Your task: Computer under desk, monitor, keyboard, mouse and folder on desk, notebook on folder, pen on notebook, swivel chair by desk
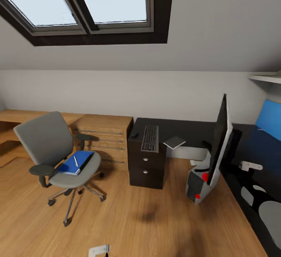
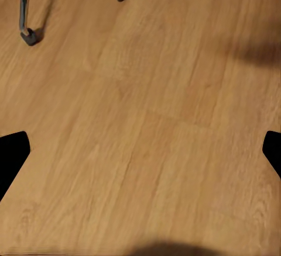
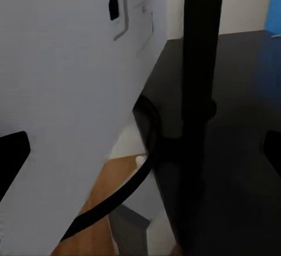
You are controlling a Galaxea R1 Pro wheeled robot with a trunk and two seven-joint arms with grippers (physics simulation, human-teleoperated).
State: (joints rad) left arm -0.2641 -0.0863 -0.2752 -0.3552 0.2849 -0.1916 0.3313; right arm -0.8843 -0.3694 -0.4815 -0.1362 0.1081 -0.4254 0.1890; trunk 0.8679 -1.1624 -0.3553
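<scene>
A grey swivel chair [image 1: 54, 151] stands on the wood floor at left, with a blue folder [image 1: 74, 163] and a white pen [image 1: 76, 160] on its seat. The black desk [image 1: 187, 130] carries a keyboard [image 1: 150, 138], a mouse [image 1: 134, 135], a thin grey flat item [image 1: 174, 142] that may be the notebook, and the monitor [image 1: 218, 143], seen edge-on. A grey computer tower [image 1: 197, 184] sits on the floor below. My left gripper [image 2: 140, 151] hangs open over bare floor near the chair's casters [image 2: 29, 35]. My right gripper [image 3: 140, 156] is open behind the monitor's white back [image 3: 64, 92] and black stand [image 3: 196, 92].
A wooden dresser [image 1: 105, 132] and a low wooden bench [image 1: 15, 118] line the wall behind the chair. The desk's drawer unit [image 1: 146, 167] faces the open floor. A blue panel [image 1: 269, 120] and a shelf [image 1: 265, 77] are at right. Skylights sit in the sloped ceiling.
</scene>
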